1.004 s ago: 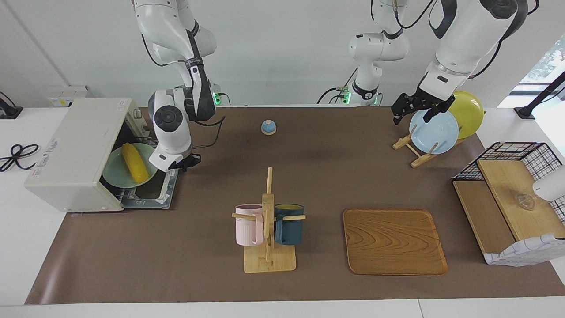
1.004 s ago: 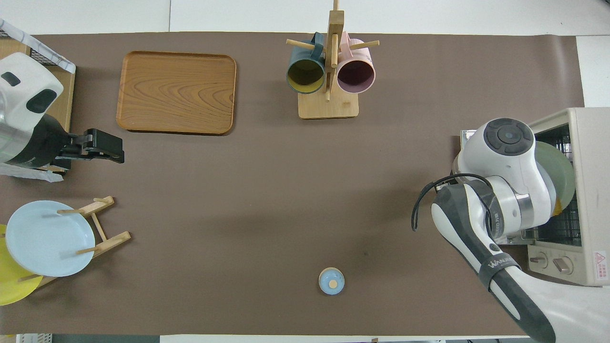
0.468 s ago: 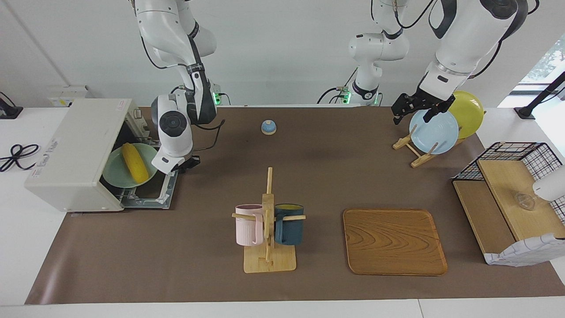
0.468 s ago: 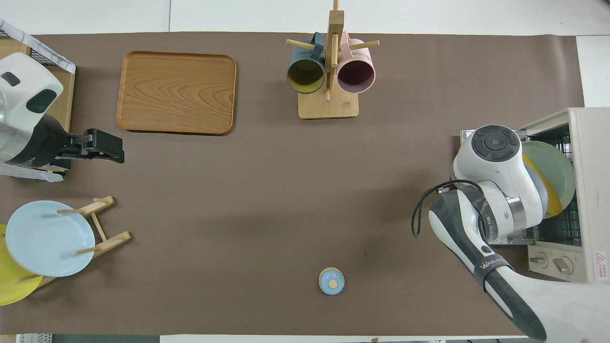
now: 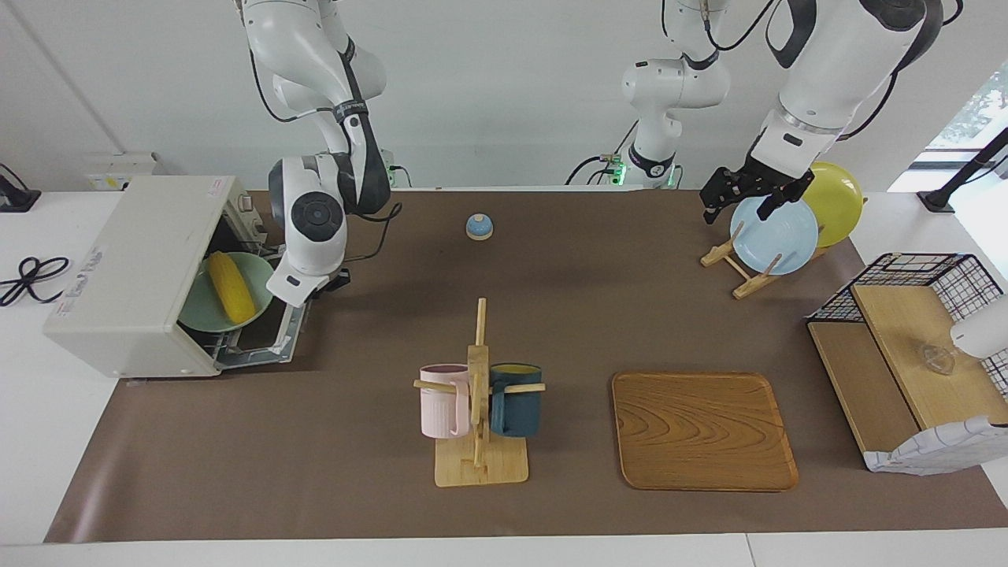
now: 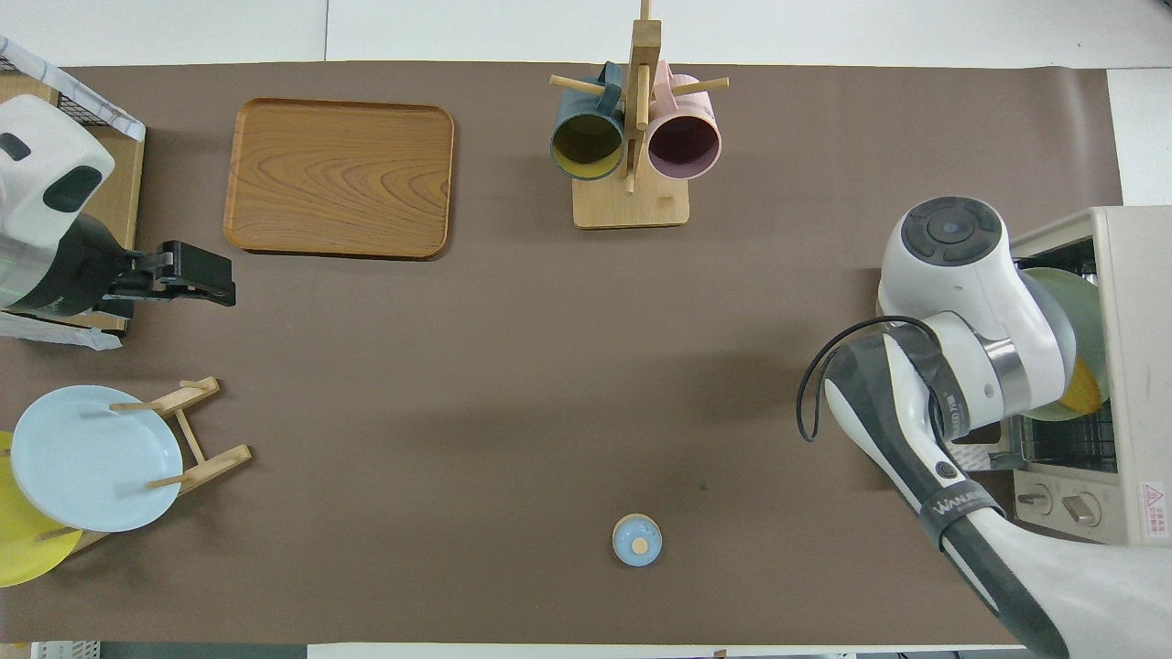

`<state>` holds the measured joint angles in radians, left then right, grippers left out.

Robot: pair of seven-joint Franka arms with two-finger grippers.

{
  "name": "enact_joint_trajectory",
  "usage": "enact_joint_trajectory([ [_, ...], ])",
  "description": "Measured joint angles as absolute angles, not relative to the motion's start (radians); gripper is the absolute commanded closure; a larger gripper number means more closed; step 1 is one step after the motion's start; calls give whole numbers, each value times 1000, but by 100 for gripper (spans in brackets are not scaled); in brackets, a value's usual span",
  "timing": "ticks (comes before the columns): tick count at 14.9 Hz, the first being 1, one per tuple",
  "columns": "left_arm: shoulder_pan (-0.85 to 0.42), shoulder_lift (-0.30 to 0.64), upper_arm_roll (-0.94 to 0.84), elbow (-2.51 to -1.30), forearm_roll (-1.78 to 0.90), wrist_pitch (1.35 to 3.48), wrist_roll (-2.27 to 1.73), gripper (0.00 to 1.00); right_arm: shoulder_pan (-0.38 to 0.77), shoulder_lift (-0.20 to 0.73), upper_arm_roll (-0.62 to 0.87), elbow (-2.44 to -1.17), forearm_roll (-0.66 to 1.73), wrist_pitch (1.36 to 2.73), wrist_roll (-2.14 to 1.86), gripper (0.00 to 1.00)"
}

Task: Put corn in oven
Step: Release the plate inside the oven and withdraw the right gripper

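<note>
The yellow corn (image 5: 230,298) lies on a pale green plate (image 5: 197,309) in the mouth of the cream-white oven (image 5: 134,272). The oven's door (image 5: 266,340) hangs open and down. In the overhead view only the corn's tip (image 6: 1086,388) and the plate's edge (image 6: 1084,311) show under the right arm's wrist. My right gripper (image 5: 327,285) is low beside the plate, over the nearer-robot side of the open door, mostly hidden by its wrist. My left gripper (image 5: 740,201) waits open and empty above the plate rack; it also shows in the overhead view (image 6: 197,284).
A rack holds a light blue plate (image 5: 776,235) and a yellow plate (image 5: 835,201) at the left arm's end. A mug tree (image 5: 479,394) with a pink and a dark blue mug, a wooden tray (image 5: 703,429), a small blue bell (image 5: 479,227) and a wire shelf (image 5: 913,354) stand on the brown mat.
The plate with the corn has slid deeper into the oven. The right arm's wrist has tilted a little. The left arm has barely moved.
</note>
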<state>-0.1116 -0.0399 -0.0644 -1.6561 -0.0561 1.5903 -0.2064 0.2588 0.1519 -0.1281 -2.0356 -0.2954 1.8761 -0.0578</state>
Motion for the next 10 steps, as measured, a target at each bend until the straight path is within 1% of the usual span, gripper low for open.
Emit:
enact_joint_trajectory([
  [2,-103,-37,-63,-1657,-56,1594,-206,0,228,112,-128,-1982,-296,1788,-140,100],
  [4,-99,-33,-63,-1662,-56,1595,-206,0,179,70,-140,-1936,-313,1734,-225,100],
  [7,-99,-30,-63,-1668,-56,1595,-206,0,109,43,-153,-1913,-319,1722,-325,100],
  [10,-99,-30,-63,-1669,-56,1595,-206,0,76,34,-154,-1909,-320,1713,-374,100],
])
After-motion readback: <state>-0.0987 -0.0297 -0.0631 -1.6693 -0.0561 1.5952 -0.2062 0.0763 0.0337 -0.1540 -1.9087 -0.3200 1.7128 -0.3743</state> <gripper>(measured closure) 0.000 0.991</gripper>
